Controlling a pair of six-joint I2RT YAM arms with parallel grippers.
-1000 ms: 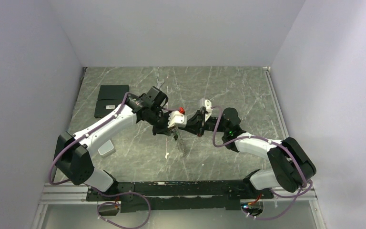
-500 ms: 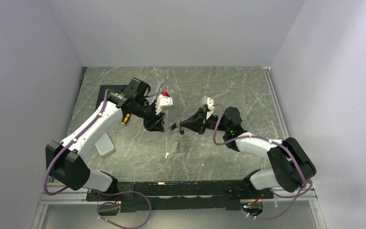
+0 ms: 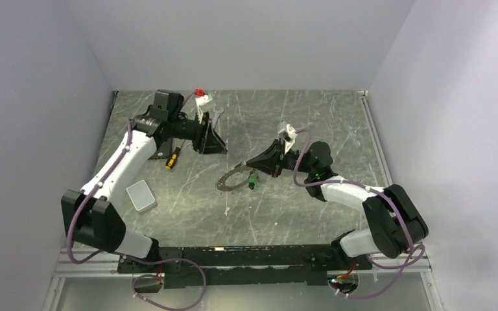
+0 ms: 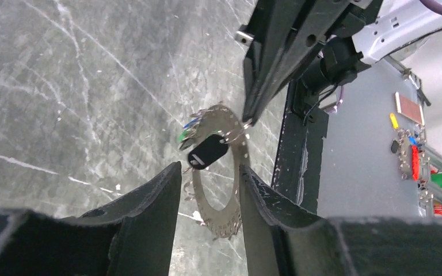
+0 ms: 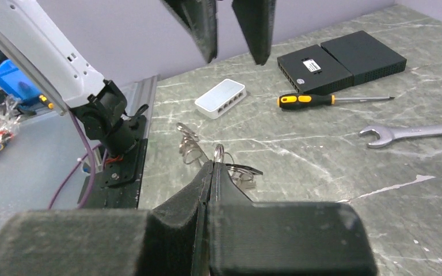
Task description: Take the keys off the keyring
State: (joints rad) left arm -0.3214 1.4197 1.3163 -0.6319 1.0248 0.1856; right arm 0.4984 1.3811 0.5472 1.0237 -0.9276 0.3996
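The keyring (image 3: 232, 180) is a thin dark-grey hoop hanging from my right gripper (image 3: 251, 166), which is shut on a small ring at its rim (image 5: 217, 154). Tiny green and blue keys (image 3: 252, 181) hang beside the fingertips. In the left wrist view the hoop (image 4: 225, 172) carries a black tag (image 4: 207, 151) and the green and blue keys (image 4: 186, 130). My left gripper (image 3: 219, 148) is open and empty, raised to the back left, apart from the hoop. Its fingers show at the top of the right wrist view (image 5: 233, 57).
On the left lie two black boxes (image 3: 150, 133), an orange-handled screwdriver (image 3: 172, 157) and a white box (image 3: 141, 195). A silver wrench (image 5: 414, 133) lies behind the left gripper. A small white scrap (image 3: 225, 208) lies near the front.
My left gripper has let go and pulled up and back to the left, away from the right gripper. The hoop has swung out to the left of the right gripper.
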